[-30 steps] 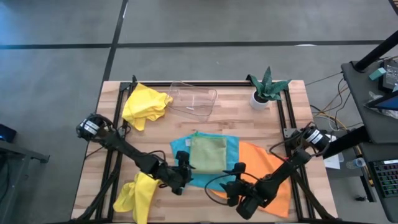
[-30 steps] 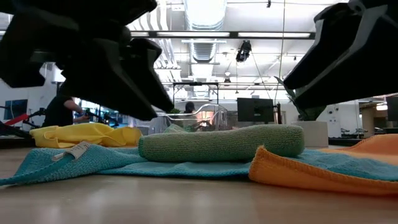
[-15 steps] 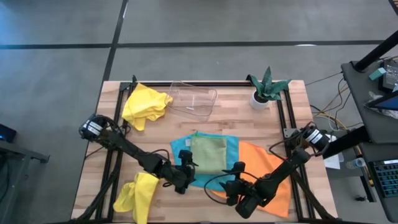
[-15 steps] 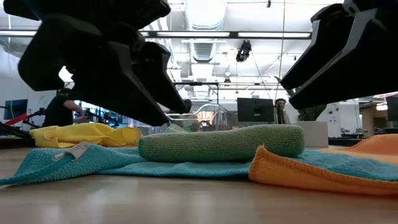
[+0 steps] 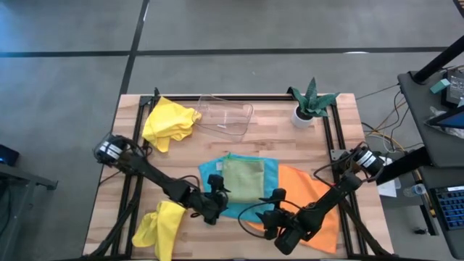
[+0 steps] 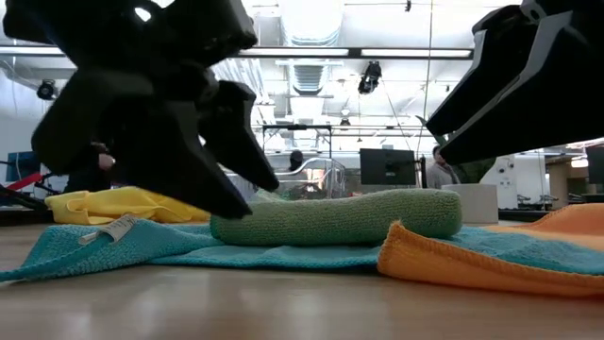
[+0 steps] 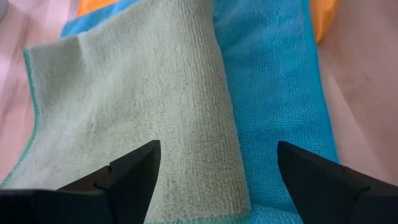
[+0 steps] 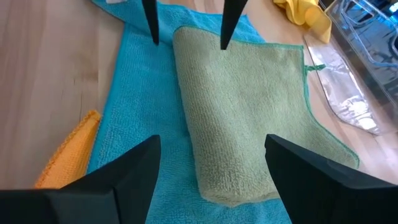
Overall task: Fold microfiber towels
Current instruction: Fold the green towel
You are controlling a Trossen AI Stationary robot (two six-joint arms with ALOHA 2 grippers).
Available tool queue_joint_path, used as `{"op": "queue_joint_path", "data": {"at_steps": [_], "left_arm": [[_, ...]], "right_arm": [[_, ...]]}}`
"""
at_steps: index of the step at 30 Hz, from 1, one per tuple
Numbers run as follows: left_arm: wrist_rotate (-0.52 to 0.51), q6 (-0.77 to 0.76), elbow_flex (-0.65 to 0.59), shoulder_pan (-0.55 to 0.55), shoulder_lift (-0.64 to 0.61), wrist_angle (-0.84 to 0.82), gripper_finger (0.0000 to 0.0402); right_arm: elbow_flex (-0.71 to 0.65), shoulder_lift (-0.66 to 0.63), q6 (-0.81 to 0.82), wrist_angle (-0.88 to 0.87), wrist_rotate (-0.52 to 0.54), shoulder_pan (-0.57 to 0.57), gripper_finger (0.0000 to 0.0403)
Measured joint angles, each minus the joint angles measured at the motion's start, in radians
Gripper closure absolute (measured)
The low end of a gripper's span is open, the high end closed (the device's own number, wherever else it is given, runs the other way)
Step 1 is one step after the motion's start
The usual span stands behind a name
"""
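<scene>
Folded sage green towel (image 5: 242,179) lies on turquoise towel (image 5: 210,171) between left gripper (image 5: 217,196) and right gripper (image 5: 278,212), both spread open, empty; left nearer.

Turquoise towel (image 5: 210,174) partly under green one

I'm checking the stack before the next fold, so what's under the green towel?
The green towel, folded over, lies on the turquoise towel, which shows on both sides. How much turquoise lies beneath is hidden.
</scene>
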Motion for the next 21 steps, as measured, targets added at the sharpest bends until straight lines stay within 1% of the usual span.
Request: {"op": "queue_joint_path", "data": {"at_steps": [8,12,15,21], "left_arm": [[-0.031,0.001,0.003,0.000,0.050,0.011,0.0099],[-0.075,0.010,0.002,0.000,0.057,0.011,0.0100],[-0.083,0.033,0.001,0.000,0.066,0.010,0.0100],[-0.130,0.054,0.003,-0.001,0.087,0.022,0.0100]], "right_arm": [[0.000,0.000,0.007,0.001,0.000,0.000,0.0126],[0.000,0.000,0.007,0.000,-0.001,0.002,0.0126],[0.000,0.003,0.007,0.001,-0.002,0.002,0.0126],[-0.002,0.010,0.008,0.000,-0.009,0.002,0.0126]]}}
